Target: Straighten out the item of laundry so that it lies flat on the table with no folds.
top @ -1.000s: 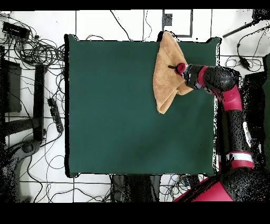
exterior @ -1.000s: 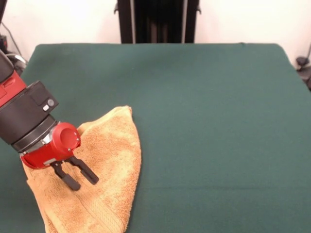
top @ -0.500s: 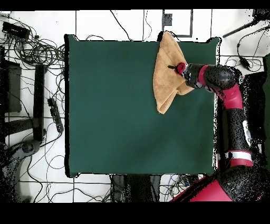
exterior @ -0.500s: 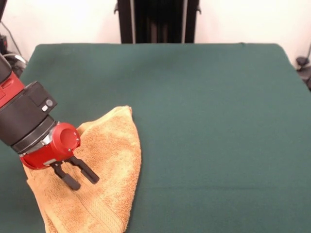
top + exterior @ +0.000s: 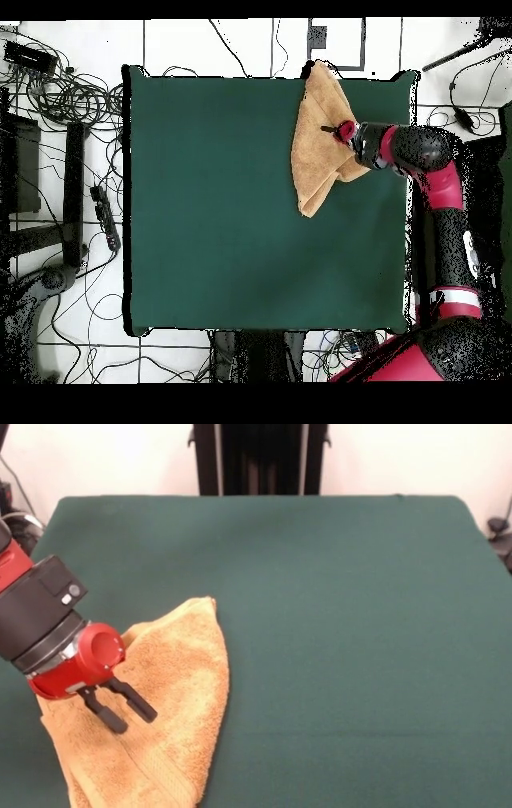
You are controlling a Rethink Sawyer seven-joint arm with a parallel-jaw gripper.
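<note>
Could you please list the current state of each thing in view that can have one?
towel: folded over into a tapering shape, not flat, its end at the table's edge.
gripper: open, holding nothing, its fingers over the towel.
table: bare green cloth apart from the towel.

Front view: towel (image 5: 172, 700) on table (image 5: 336, 624), at its near left corner, running off the picture's bottom edge. Gripper (image 5: 124, 714) over the towel's left part. Overhead view: towel (image 5: 318, 135) at table's (image 5: 220, 220) top right corner, overhanging the top edge; gripper (image 5: 325, 128) above it.
</note>
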